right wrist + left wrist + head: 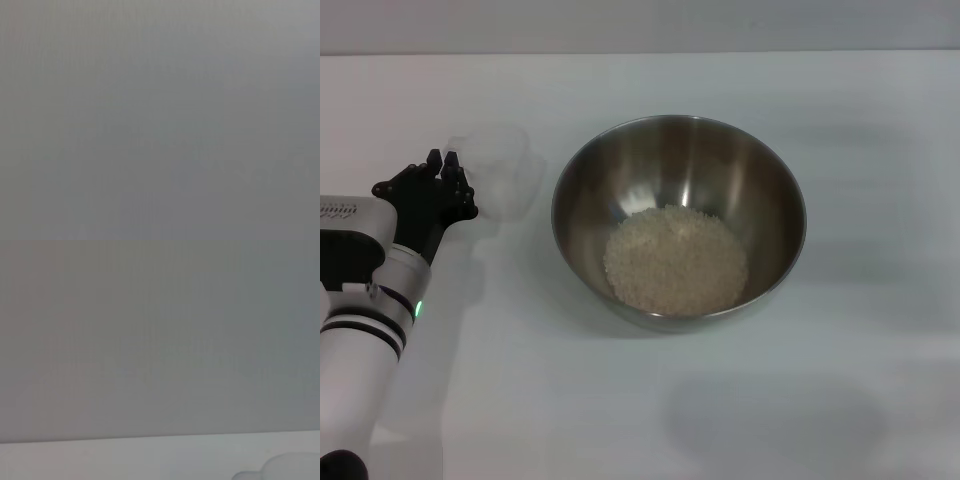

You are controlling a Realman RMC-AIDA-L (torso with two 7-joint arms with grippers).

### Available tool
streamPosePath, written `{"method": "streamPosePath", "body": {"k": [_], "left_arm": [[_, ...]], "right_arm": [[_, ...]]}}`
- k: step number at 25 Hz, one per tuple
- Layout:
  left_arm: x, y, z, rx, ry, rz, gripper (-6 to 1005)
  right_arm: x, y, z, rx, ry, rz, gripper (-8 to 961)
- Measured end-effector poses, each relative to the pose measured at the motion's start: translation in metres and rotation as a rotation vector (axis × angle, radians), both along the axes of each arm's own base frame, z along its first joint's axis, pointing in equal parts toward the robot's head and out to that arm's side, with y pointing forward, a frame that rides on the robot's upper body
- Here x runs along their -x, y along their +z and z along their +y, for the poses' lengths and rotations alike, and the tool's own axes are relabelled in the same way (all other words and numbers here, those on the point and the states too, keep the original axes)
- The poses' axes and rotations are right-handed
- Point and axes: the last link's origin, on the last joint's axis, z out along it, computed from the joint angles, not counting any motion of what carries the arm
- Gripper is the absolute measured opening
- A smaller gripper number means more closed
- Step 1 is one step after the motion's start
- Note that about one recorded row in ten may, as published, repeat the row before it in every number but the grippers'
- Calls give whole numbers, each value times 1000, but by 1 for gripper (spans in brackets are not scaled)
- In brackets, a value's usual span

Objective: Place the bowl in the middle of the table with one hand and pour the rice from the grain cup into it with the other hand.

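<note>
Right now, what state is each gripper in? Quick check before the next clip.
Left gripper: at the clear grain cup left of the bowl; open or closed cannot be told.
Right gripper: not in view.

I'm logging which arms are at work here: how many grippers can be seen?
1. The left gripper sits at the table's left side, beside the clear grain cup, left of the bowl holding rice. The right gripper is out of view.

Steel bowl (679, 220) mid-table holds rice (675, 260); clear grain cup (500, 170) beside it.
</note>
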Motion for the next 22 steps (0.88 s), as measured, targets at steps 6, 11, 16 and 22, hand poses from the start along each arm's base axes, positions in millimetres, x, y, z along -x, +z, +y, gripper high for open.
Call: {"method": "streamPosePath", "body": {"k": [6, 11, 16, 22], "left_arm": [[5, -1, -7, -1, 21, -12, 200], [14, 1, -21, -17, 52, -28, 401], [26, 21, -56, -176, 50, -40, 523], [15, 44, -74, -331, -102, -104, 546]], "right_arm": [[0, 0, 0, -1, -2, 0, 334], [-1, 0, 0, -1, -4, 0, 333], [-2, 0, -2, -2, -8, 0, 333], [-6, -2, -6, 1, -19, 5, 333]]}}
